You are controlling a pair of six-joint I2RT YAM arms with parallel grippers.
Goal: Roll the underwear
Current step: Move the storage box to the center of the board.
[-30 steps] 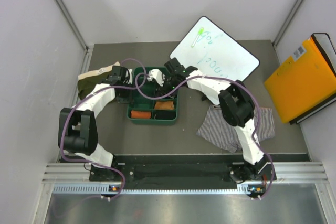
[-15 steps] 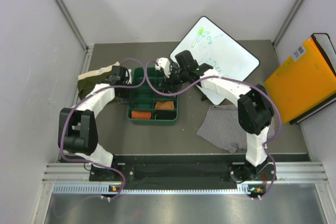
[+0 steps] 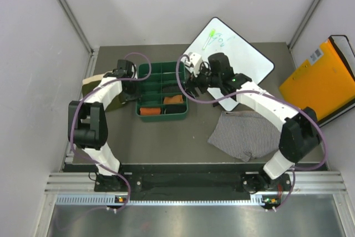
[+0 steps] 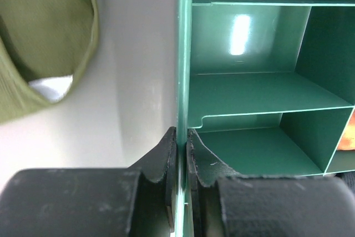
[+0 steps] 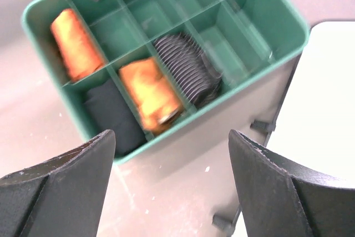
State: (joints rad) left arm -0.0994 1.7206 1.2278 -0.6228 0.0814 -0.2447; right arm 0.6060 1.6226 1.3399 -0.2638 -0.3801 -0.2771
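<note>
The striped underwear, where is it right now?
In the top view the striped underwear lies unrolled on the table, right of the green tray and just nearer than the whiteboard, partly under the right arm.

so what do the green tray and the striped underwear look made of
The green tray looks like hard glossy plastic: bright glare, thin moulded dividers. The striped underwear looks like soft matte cloth, maybe knit: it lies limp and creased.

Grey-striped briefs (image 3: pixel 247 134) spread unrolled at front right; olive briefs (image 3: pixel 95 89) bunched at far left
</note>
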